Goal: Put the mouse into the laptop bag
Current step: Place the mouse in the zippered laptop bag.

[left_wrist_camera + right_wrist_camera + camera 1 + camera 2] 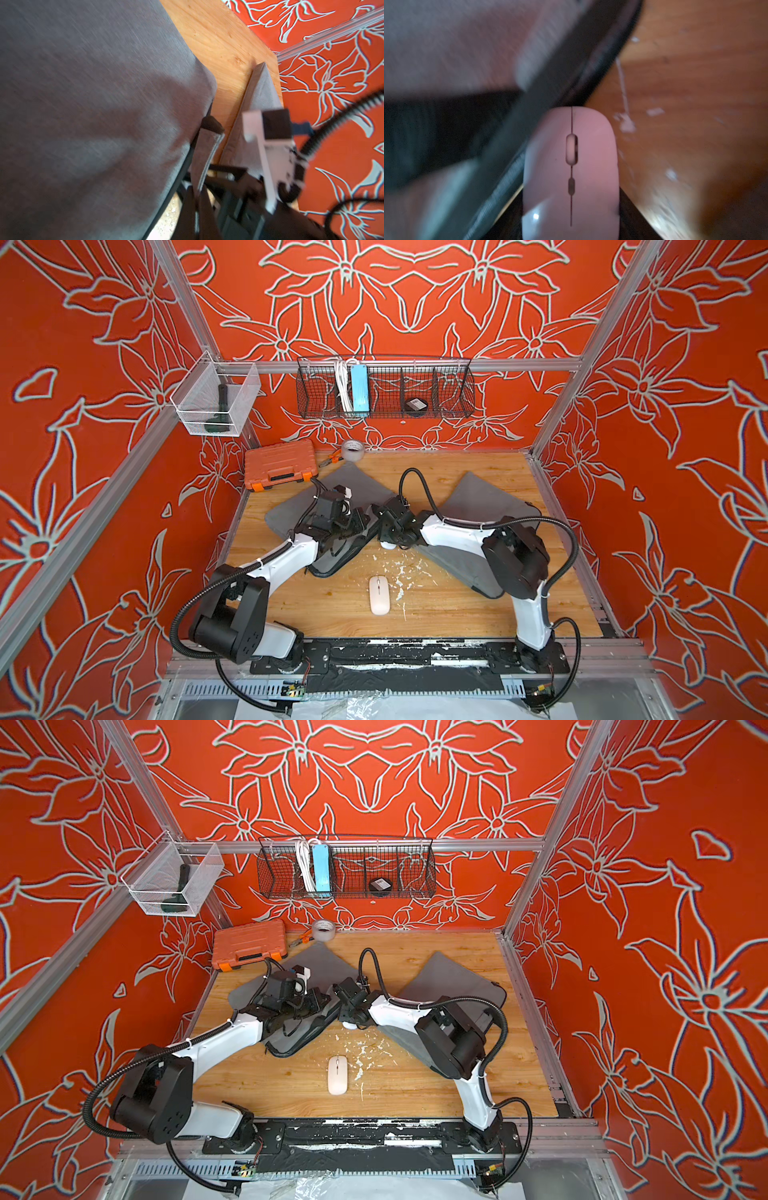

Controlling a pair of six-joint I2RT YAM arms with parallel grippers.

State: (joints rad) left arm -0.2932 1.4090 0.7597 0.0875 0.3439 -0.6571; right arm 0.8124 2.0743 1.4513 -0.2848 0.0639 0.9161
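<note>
A pale pink-white mouse sits between the dark fingers of my right gripper, which is shut on it. Its nose touches the black zipper rim of the grey laptop bag. In both top views only a white tip of this mouse shows under the right gripper. My left gripper is shut on a grey strip at the edge of the bag's mouth, holding it up. The bag lies left of centre, its dark open mouth facing the front.
A second white mouse lies on the wooden table near the front, with white flecks beside it. Another grey bag lies under the right arm. An orange tool case and a tape roll stand at the back left.
</note>
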